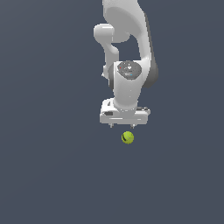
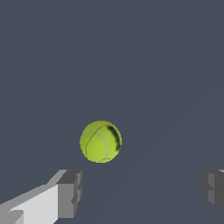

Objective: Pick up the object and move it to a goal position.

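The object is a small yellow-green ball [image 1: 127,138] with a dark curved mark, lying on the dark grey floor. The white arm's gripper [image 1: 122,126] hangs just above and slightly behind it, only its short fingertips showing under the hand. In the wrist view the ball [image 2: 100,141] lies ahead of the gripper [image 2: 142,192], nearer to one grey finger pad [image 2: 70,192] than to the other [image 2: 213,190]. The jaws stand wide apart, open, with nothing between them. The ball is apart from both fingers.
A plain dark grey surface [image 1: 52,175] fills both views around the arm [image 1: 127,52]. No goal marker or other object shows.
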`<action>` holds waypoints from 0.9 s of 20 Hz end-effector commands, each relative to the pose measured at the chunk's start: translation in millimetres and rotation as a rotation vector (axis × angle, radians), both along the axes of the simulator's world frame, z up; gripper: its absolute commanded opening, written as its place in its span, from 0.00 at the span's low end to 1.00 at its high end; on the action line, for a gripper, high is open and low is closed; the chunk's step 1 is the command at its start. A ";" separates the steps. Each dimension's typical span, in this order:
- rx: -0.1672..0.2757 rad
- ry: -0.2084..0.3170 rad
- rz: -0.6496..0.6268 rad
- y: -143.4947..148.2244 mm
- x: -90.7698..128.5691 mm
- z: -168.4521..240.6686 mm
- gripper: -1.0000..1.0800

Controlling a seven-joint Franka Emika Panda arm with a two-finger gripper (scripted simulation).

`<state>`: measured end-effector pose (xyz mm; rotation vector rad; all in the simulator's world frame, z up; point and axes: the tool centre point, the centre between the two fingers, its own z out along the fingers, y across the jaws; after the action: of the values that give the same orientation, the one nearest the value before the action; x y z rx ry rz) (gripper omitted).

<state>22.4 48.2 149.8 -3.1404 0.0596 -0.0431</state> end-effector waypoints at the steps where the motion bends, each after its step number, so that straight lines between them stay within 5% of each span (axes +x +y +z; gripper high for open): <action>1: 0.002 0.006 -0.042 7.4 1.2 -11.0 0.96; 18: 0.003 0.027 -0.224 37.8 3.5 -58.4 0.96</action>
<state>25.6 85.5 92.4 -3.1157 0.4015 0.0001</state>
